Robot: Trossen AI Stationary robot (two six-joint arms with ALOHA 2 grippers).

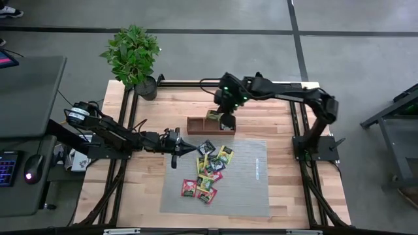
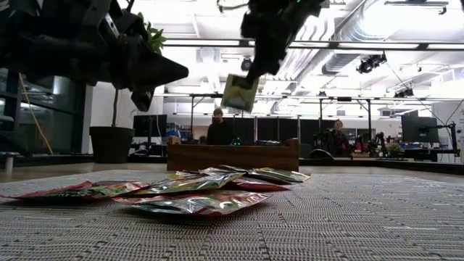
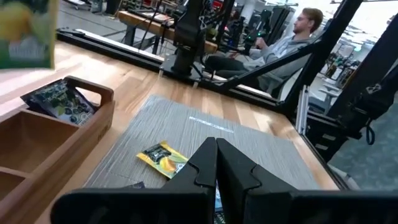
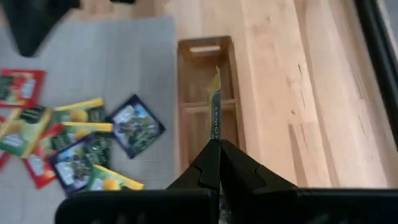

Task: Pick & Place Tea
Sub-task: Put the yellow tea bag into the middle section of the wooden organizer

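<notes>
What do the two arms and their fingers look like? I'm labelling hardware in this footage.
Both arms are dark, jointed, tube-linked. The right arm shows green lights near its wrist; the left arm has a pale round patch near its base. The fingers are black, wedge-shaped, tapering to points.

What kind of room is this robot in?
Probably a big open office or robot lab: a person sits at a desk behind the table, exposed ducts run across the ceiling, and a keyboard sits alongside.

You see red, yellow, green and dark blue sachets [image 1: 206,175] on a grey woven mat [image 1: 245,189]; at twelve o'clock, a brown wooden tray [image 1: 199,125] on pale planks.
</notes>
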